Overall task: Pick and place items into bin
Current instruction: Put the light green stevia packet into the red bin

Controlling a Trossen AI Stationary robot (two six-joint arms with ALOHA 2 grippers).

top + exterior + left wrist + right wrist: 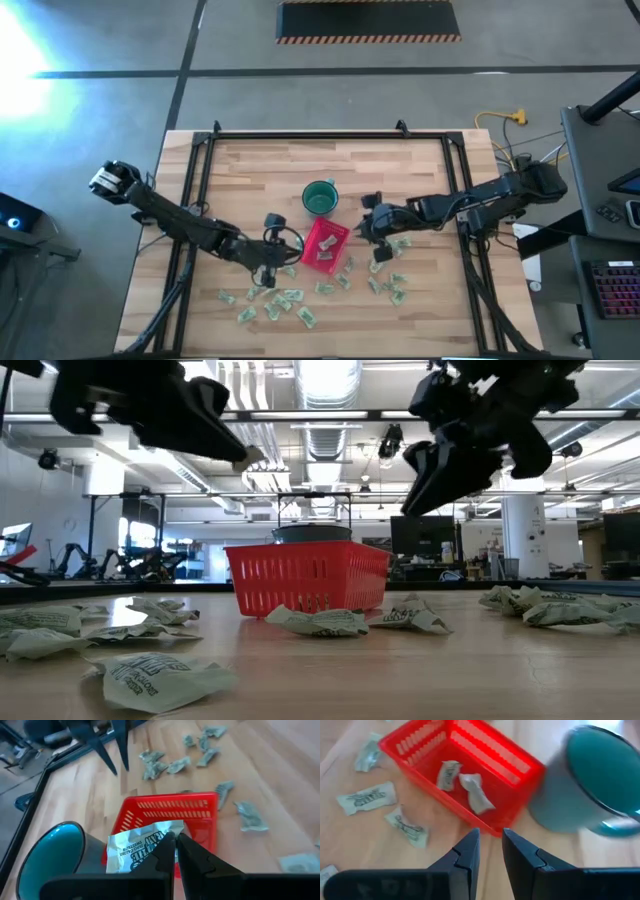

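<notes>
The red bin (pixel 325 245) sits mid-table, with the dark-green cup (pixel 320 197) just beyond it. Two wrapped packets (pixel 470 787) lie inside the bin (pixel 465 765). Many pale green-and-white packets (pixel 285 300) are scattered on the near part of the table, and more lie right of the bin (pixel 390 285). My left gripper (pixel 268 262) hovers at the bin's left side, shut on one packet (pixel 135 847). My right gripper (pixel 490 852) hangs above the table at the bin's right side, nearly shut. My left gripper pinches a white-and-green packet by one edge (pixel 162 836) between its two fingertips. The packet is lifted clear of the table and sticks out sideways past the fingers, its tip (pixel 250 457) showing high above the bin (pixel 305 575) in the low view.
The cup (pixel 595 780) stands close against the bin's far corner. Black frame rails (pixel 195 190) run along the table's left, right and far edges. Bare wood lies on the far half of the table (pixel 270 170). Loose packets (pixel 315 622) lie near the bin's near wall.
</notes>
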